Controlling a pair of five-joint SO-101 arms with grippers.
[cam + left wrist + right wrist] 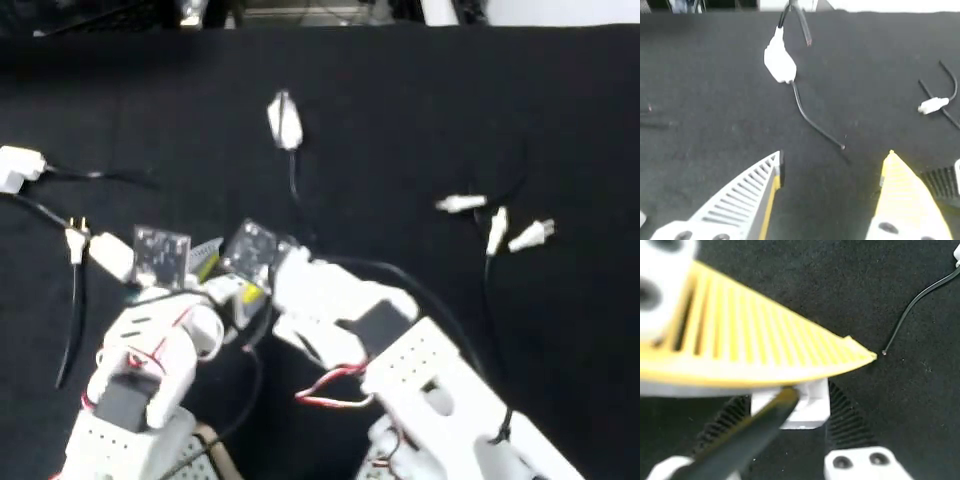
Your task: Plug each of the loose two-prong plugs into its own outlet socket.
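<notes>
A white outlet socket [285, 120] with a black cord lies near the table's middle, beyond both arms; in the left wrist view the socket [779, 62] is straight ahead. My left gripper [832, 160] is open over bare cloth, one finger white [747, 187], the other yellow [902, 192]. My right gripper [790, 399] has black ribbed fingers [845, 412] shut on a small white plug body [810, 407]. The left arm's yellow finger [765, 340] crosses just above it. In the high view both grippers [185, 262] [250, 262] sit side by side. Three loose plugs [497, 228] lie at the right.
Another two-prong plug [76, 238] with a black cord lies at the left, and a white connector [20, 165] rests near the left edge. One loose plug [933, 104] is visible in the left wrist view. Black cloth [400, 100] covers the table.
</notes>
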